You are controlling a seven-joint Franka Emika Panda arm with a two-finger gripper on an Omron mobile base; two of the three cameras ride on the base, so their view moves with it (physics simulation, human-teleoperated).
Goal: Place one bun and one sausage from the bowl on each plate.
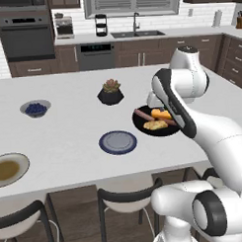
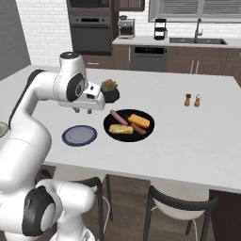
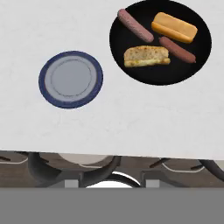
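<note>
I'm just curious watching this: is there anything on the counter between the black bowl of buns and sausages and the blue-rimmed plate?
Nothing visible: bare white counter lies between the bowl and the blue-rimmed plate. The plant pot stands farther back, off that path.

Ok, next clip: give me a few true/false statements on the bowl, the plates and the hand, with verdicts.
1. The black bowl holds two buns and two sausages. True.
2. The blue-rimmed plate already has a bun on it. False: it is bare.
3. The hand is gripping a sausage. False: it hangs above the counter between plate and bowl, holding nothing.
4. A potted succulent stands behind the bowl. True.
5. The salt and pepper shakers sit inside the bowl. False: they stand apart on the counter, off to its right in the right base view.
</note>
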